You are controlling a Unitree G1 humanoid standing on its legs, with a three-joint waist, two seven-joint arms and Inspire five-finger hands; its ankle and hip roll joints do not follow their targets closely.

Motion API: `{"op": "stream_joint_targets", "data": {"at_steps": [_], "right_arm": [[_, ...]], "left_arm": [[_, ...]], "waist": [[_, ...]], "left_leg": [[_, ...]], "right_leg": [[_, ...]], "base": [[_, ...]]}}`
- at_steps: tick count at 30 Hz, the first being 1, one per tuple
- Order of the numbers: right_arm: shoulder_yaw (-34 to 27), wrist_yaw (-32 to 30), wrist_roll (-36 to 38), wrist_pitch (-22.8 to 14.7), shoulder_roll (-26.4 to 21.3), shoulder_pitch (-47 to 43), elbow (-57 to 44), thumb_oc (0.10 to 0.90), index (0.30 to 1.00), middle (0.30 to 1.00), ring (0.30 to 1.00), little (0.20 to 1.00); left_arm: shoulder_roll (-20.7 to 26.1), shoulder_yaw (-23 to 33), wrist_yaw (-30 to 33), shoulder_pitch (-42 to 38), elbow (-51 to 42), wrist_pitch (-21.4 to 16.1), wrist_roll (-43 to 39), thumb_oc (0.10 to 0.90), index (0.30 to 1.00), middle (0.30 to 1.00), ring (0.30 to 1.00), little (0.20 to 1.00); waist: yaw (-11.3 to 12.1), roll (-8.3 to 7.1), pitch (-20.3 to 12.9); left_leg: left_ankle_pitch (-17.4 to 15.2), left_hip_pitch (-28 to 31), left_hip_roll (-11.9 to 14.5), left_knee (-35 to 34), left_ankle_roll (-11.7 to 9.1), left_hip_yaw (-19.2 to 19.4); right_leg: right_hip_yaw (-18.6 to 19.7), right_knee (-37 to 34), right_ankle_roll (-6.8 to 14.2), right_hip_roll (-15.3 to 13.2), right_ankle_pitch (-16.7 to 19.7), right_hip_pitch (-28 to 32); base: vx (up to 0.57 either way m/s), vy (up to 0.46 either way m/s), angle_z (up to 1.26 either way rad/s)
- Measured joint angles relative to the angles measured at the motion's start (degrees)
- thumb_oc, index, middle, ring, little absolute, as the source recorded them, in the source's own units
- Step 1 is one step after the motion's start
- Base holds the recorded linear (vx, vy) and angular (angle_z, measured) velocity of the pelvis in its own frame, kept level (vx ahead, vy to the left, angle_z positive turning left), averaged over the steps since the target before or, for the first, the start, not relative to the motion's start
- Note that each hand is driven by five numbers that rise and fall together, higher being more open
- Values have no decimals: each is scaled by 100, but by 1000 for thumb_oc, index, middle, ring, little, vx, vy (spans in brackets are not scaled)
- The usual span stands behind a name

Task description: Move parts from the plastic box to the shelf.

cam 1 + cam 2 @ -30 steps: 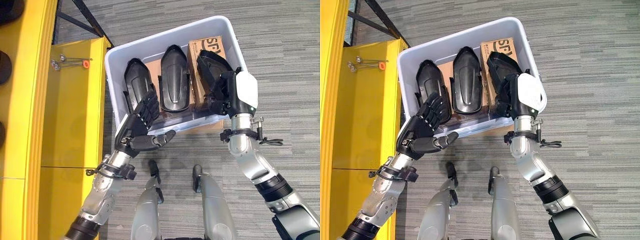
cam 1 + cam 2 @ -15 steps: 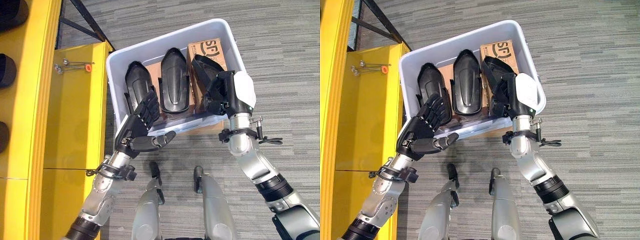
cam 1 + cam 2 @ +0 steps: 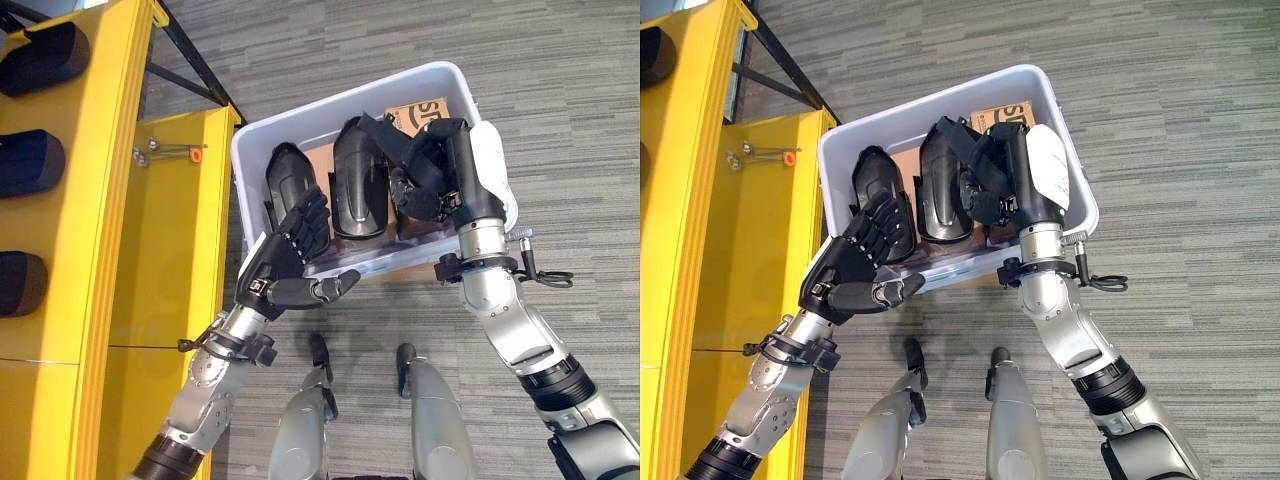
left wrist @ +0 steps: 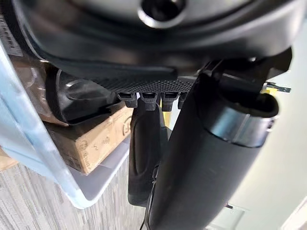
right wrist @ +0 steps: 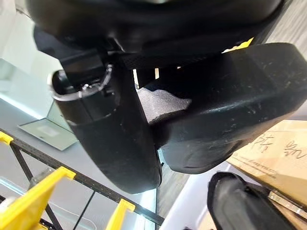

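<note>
Right hand [image 3: 445, 180] is curling round a black part [image 3: 392, 140], holding it tilted above the plastic box [image 3: 252, 150]. Left hand [image 3: 285, 262] is hovering at the box's near wall, fingers straight, holding nothing. Two more parts [image 3: 358, 190] are lying inside beside a cardboard box [image 3: 425, 110], partly hidden. Yellow shelf [image 3: 100, 200] is standing at the left.

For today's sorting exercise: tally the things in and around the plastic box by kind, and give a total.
Black parts in the plastic box: 3, the last held in the right hand
Black parts on the yellow shelf: 3
Cardboard boxes: 1
Total: 7
</note>
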Motion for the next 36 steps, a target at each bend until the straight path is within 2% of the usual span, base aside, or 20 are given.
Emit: {"op": "stream_joint_targets", "data": {"at_steps": [2,7,9,11,14,16,17,18,19,20,21,22,24,25,28,30,31,33,35,36], "right_arm": [[-40,26,119,-22,-167,11,-161,400,300,300,300,300],[-40,65,298,-166,-234,124,-201,400,300,300,300,300],[84,175,397,-176,-178,342,-192,400,300,300,300,300],[76,185,449,-370,-89,340,-171,400,300,300,300,300],[84,193,504,-449,-44,332,-171,400,300,300,300,300],[189,254,510,-469,-37,332,-170,400,300,300,300,300],[265,420,689,-470,18,333,-166,400,300,300,300,300],[287,450,719,-472,104,332,-166,400,300,300,300,300],[282,460,723,-472,135,333,-165,400,300,300,300,300],[282,478,726,-466,146,376,-160,400,300,300,300,300],[285,492,730,-466,174,411,-159,400,300,300,300,300],[284,490,728,-469,172,418,-163,400,300,300,300,300],[202,500,722,-483,107,414,-156,400,300,300,300,300],[150,494,721,-546,121,408,-156,400,300,300,300,300],[145,441,716,-654,106,393,-155,400,300,300,300,300],[159,389,712,-708,96,399,-154,400,300,300,300,300],[157,338,710,-733,80,403,-154,400,300,300,300,300],[122,218,706,-755,51,395,-156,400,300,300,300,300],[17,179,708,-747,146,389,-166,400,300,300,300,300],[-1,177,708,-747,139,386,-169,400,300,300,300,300]], "left_arm": [[-125,15,-22,92,-27,26,2,900,1000,1000,1000,1000],[-226,-4,-126,153,-43,196,4,900,1000,1000,1000,1000],[-432,-26,-211,420,-37,213,7,900,1000,1000,1000,1000],[-419,-113,-195,369,-30,236,124,900,1000,1000,1000,1000],[-416,-111,-173,371,40,241,235,900,1000,1000,1000,1000],[-413,-110,-93,478,84,244,237,900,1000,1000,1000,1000],[-413,-112,-60,584,291,247,240,900,1000,1000,1000,1000],[-411,-112,-57,589,453,247,240,900,1000,1000,1000,1000],[-415,-114,-63,598,519,241,239,900,1000,1000,1000,1000],[-460,-122,-92,616,756,247,239,900,1000,1000,1000,1000],[-502,-122,-87,640,848,251,238,900,1000,1000,1000,1000],[-503,-128,-111,643,849,249,237,900,1000,1000,1000,1000],[-493,-155,-263,633,822,195,241,900,1000,1000,1000,1000],[-490,-160,-308,630,820,125,241,900,1000,1000,1000,1000],[-401,-200,-414,591,808,-46,242,900,1000,1000,1000,1000],[-366,-206,-514,549,761,-174,271,900,1000,1000,1000,1000],[-358,-206,-543,514,707,-193,275,900,1000,1000,1000,1000],[-362,-220,-588,397,561,-223,284,900,1000,1000,1000,1000],[-293,-236,-550,108,362,-225,358,900,1000,1000,1000,1000],[-297,-232,-538,47,302,-230,402,900,1000,1000,1000,1000]], "waist": [[3,129,-90],[6,170,-216],[11,130,-768],[0,16,-1165],[22,-1,-1198],[58,7,-1204],[151,10,-1205],[164,8,-1204],[171,14,-1203],[132,8,-1201],[32,-2,-1194],[-1,-17,-1191],[120,-100,-1209],[166,-111,-1208],[163,-181,-1198],[156,-213,-1200],[137,-240,-1199],[121,-283,-1209],[1,-343,-1237],[4,-333,-1260]], "left_leg": [[0,11,-14,-41,3,25],[44,399,13,-37,-51,4],[-100,499,15,-44,108,-54],[-83,537,14,-39,101,-33],[2,564,22,-26,52,-119],[80,576,27,-45,146,-186],[129,577,30,8,127,-294],[46,536,34,64,172,-289],[-27,477,46,94,227,-225],[-372,523,156,129,577,408],[-767,574,335,180,745,900],[-937,588,332,175,808,1085],[-759,613,365,398,380,1112],[-720,665,377,596,268,1092],[-918,1024,295,1242,-90,999],[-956,1426,261,1645,-133,923],[-1109,1521,261,1812,-244,919],[-1182,1581,159,1478,-286,923],[-1185,1677,-25,752,-258,676],[-1178,1713,-40,557,-238,693]], "right_leg": [[8,-74,42,-6,30,18],[-21,-110,58,26,-54,441],[-16,-151,14,17,-217,560],[-24,-116,28,75,-192,574],[-72,16,-19,47,-270,584],[-125,80,-76,10,-305,591],[-148,237,-238,-17,-397,573],[-193,311,-289,-39,-439,553],[-234,358,-293,-59,-446,557],[-463,384,-260,-106,-455,693],[-715,122,-263,-244,-355,891],[-894,-5,-294,-328,-308,988],[-1252,-242,-343,-563,-221,1135],[-1393,-388,-310,-652,-128,1176],[-1681,-829,-261,-883,139,1263],[-1868,-882,-191,-1006,281,1262],[-1937,-893,-140,-1052,332,1247],[-1954,-958,-20,-1077,482,1158],[-1562,-1182,137,-972,754,1095],[-1544,-1263,232,-952,821,1088]], "base": [[0,0,0],[45,-55,2],[44,-64,0],[-71,-142,-7],[-27,-57,10],[-4,-1,16],[2,16,16],[-20,8,17],[-91,-39,47],[-111,-57,83],[-137,-65,112],[-107,-36,123],[-146,-31,102],[-127,-22,83],[-137,-21,74],[-192,67,53],[-121,128,46],[-70,200,49],[-70,260,72],[-34,178,51]]}}
